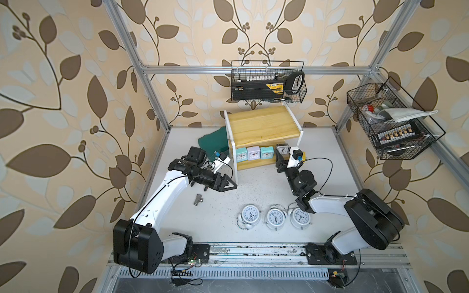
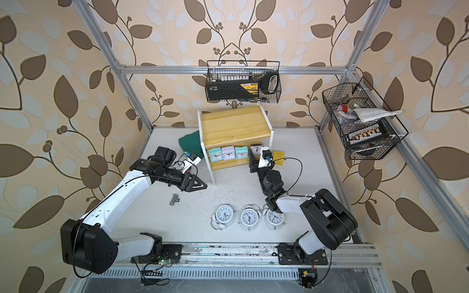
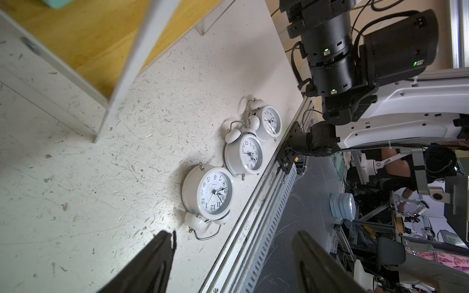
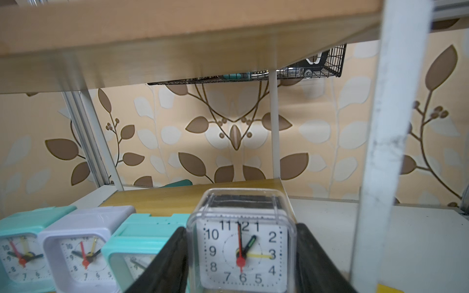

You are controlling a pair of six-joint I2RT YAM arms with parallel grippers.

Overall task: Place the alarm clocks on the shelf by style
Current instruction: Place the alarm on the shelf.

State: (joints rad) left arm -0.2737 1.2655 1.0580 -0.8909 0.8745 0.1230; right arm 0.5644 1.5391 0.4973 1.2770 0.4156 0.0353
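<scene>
The shelf (image 1: 264,124) held three square clocks (image 1: 253,153) — the right gripper (image 4: 241,229) clamped the clear clock (image 4: 242,256) beside them. Twin-bell clocks (image 1: 275,217) sat by the tabletop's (image 1: 253,182) front edge; left gripper (image 1: 229,187) spread, empty.

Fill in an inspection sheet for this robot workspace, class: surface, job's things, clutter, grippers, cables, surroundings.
Surface: white table, scratched and speckled.
Job's things: shelf, top tier bare; teal clock, lilac clock, second teal clock in a row on its lower tier; clear clock beside them, gripped; three twin-bell clocks lying face up near the front rail.
Clutter: metal fitting on the table; green case and yellow socket cube flanking the shelf.
Grippers: left gripper open, empty; right gripper shut on the clear clock.
Cables: black cable looping off the right wrist; loose wiring below the front rail.
Surroundings: two wire baskets of tools, aluminium frame, leaf wallpaper.
</scene>
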